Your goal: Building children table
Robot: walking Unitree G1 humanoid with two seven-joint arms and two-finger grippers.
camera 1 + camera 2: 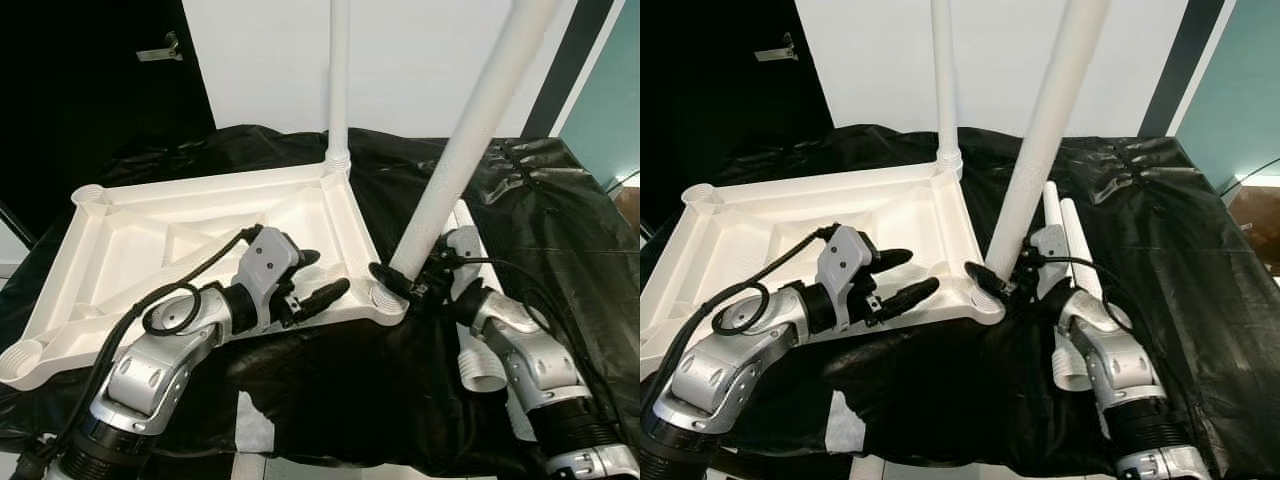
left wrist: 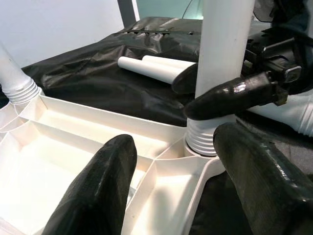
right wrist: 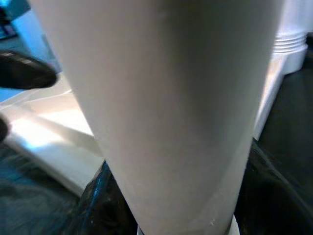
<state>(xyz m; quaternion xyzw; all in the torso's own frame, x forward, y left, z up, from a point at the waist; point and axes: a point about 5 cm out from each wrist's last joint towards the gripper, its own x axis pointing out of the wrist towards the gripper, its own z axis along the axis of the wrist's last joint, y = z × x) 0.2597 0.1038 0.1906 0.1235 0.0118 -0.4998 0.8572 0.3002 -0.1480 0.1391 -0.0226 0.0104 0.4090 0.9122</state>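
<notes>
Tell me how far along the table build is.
One leg already stands in the far corner of the upturned tabletop. The right gripper holds a second leg, tilted, at the near corner socket; the left gripper hovers open near the rim. Two legs lie unfitted.

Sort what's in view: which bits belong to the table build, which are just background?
Job: upturned white tabletop; leg already standing in its far corner; tilted leg at the near corner socket, held by the right gripper; two spare legs; open left gripper at the tabletop edge.
Background: black cover sheet; door; white wall.
</notes>
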